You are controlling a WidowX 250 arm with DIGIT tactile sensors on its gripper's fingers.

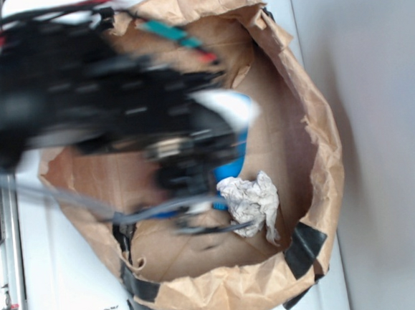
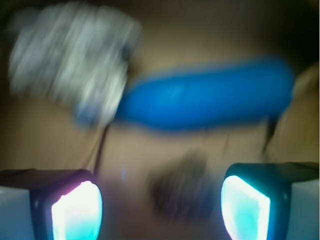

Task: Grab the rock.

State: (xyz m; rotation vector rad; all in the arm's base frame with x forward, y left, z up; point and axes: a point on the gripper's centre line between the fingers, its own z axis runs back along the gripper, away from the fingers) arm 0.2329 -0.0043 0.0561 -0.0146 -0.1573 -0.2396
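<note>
Dark brown rock (image 2: 180, 187), blue bottle (image 2: 210, 102), white paper wad (image 1: 251, 202), tan bag (image 1: 312, 118)

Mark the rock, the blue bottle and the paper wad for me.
rock (image 2: 180, 187), wrist view, middle of the dark blurred lump.
blue bottle (image 2: 210, 102), wrist view, middle of its body.
paper wad (image 1: 251, 200), exterior view, centre of the crumpled white mass.
</note>
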